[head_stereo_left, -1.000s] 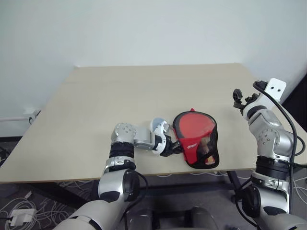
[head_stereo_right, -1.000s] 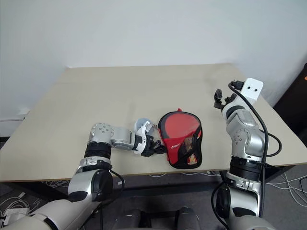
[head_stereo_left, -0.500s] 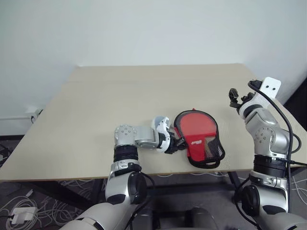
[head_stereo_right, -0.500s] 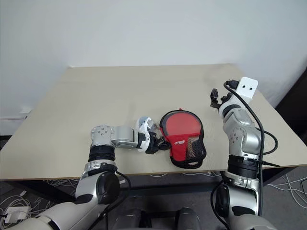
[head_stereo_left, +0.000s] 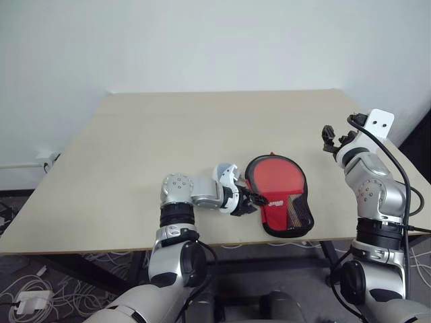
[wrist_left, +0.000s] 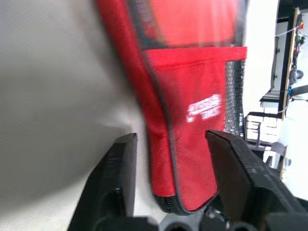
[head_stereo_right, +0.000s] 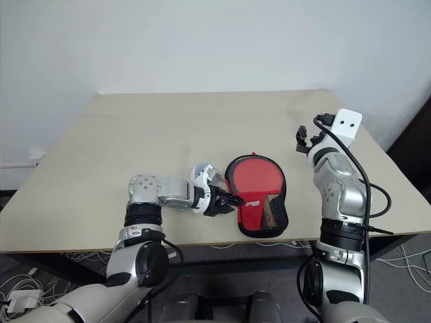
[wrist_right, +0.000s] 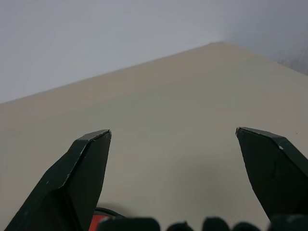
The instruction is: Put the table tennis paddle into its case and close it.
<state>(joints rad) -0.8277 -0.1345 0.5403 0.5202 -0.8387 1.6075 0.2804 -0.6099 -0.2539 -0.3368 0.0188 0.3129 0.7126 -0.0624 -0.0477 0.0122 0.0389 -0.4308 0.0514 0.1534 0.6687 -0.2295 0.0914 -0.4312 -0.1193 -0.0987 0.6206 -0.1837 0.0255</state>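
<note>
The case (head_stereo_left: 281,217) lies flat near the table's front edge, black-edged, with a red logo patch and mesh. The red face of the table tennis paddle (head_stereo_left: 273,173) shows through its clear half, so the paddle is inside. My left gripper (head_stereo_left: 250,200) sits at the case's left edge, open. In the left wrist view its fingers (wrist_left: 122,168) straddle the case (wrist_left: 187,96) rim without pinching it. My right gripper (head_stereo_left: 333,137) is raised over the table's right side, well apart from the case and open, with nothing between its fingers (wrist_right: 86,163).
The tan table (head_stereo_left: 168,134) stretches wide to the left of and behind the case. The case's lower end lies close to the table's front edge (head_stereo_left: 81,245). A white wall stands behind, and cables lie on the floor (head_stereo_left: 27,296) at the left.
My left gripper was shut at the case's left edge and has opened. The case has settled flat and turned a little. The right arm has kept still.
</note>
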